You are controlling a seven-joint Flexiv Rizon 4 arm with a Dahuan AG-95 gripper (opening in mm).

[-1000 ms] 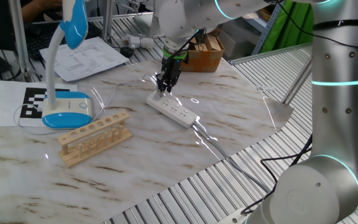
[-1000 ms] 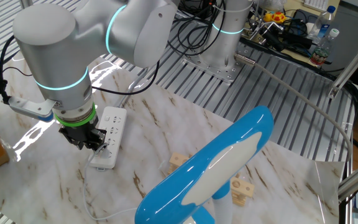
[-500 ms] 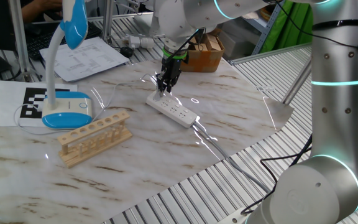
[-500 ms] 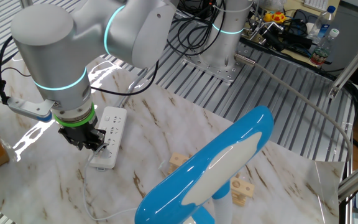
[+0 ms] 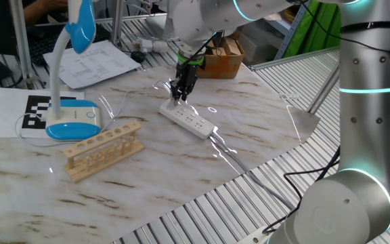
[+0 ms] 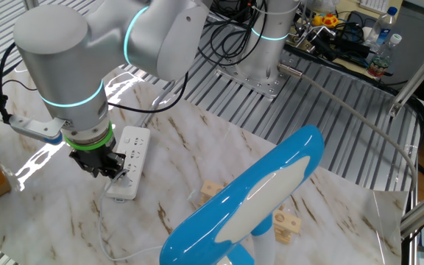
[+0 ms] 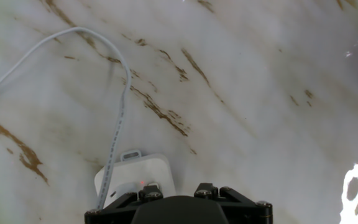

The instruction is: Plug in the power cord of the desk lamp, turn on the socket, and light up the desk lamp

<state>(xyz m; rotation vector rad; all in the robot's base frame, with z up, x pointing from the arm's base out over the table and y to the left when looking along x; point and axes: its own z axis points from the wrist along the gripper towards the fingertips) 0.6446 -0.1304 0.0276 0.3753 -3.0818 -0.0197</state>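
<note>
The socket (image 5: 188, 120) is a long white power strip lying on the marble table; it also shows as socket (image 6: 127, 158). My gripper (image 5: 177, 95) points straight down onto its far left end, gripper (image 6: 104, 168). In the hand view the thin white power cord (image 7: 122, 106) curves across the table, passes over the socket's end (image 7: 138, 177) and disappears under my gripper (image 7: 174, 198). The jaws look partly open at the plug, which the fingers hide. The desk lamp stands at the left, with its blue head (image 5: 81, 24) and oval base (image 5: 73, 123).
A wooden test-tube rack (image 5: 103, 149) lies in front of the lamp base. A cardboard box (image 5: 223, 57) stands behind the gripper. The strip's thick cable (image 5: 232, 157) runs off to the right. The lamp head (image 6: 245, 199) fills the foreground of the other fixed view.
</note>
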